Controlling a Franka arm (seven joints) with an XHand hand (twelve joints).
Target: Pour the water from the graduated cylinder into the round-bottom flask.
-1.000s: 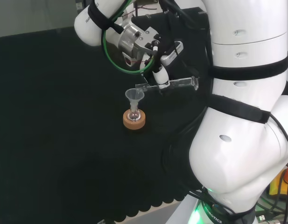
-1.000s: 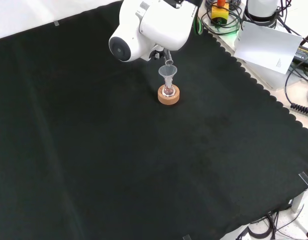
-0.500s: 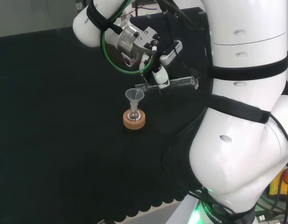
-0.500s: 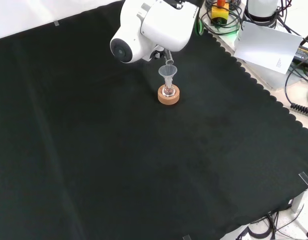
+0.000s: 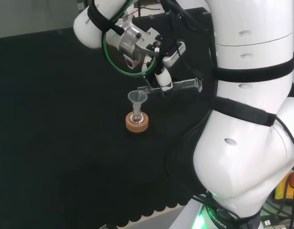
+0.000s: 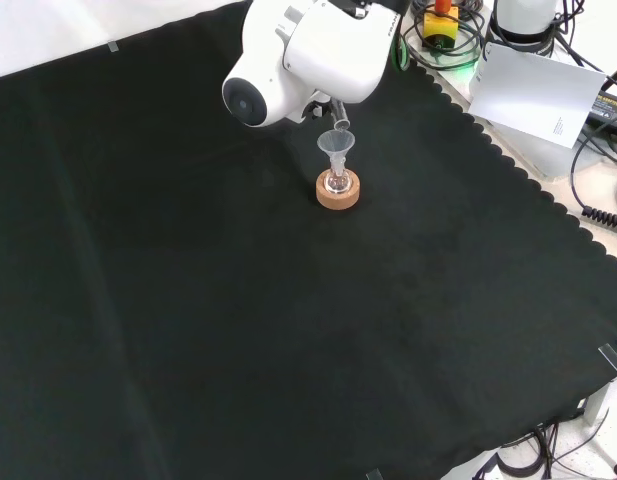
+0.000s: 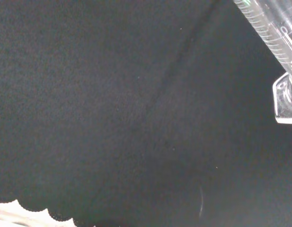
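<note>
In the head view the hand hangs above the black cloth, its fingers curled round the middle of the graduated cylinder; the cylinder lies almost level in the air, its spout end at the left just over the rim of a clear funnel, its foot end toward the arm's white links at the right; the funnel sits in the neck of the small round-bottom flask, which stands upright in a cork ring on the cloth; whether any water is running cannot be told. In the front view a big white link with a round grey cap stands before the hand; just below it the cylinder's spout end pokes out, right above the funnel; the flask sits in its cork ring below, and the cloth lies bare around it. In the wrist view the cylinder crosses one corner, its printed scale lines plain and its flat foot at the end, with the cloth and its scalloped edge behind.
</note>
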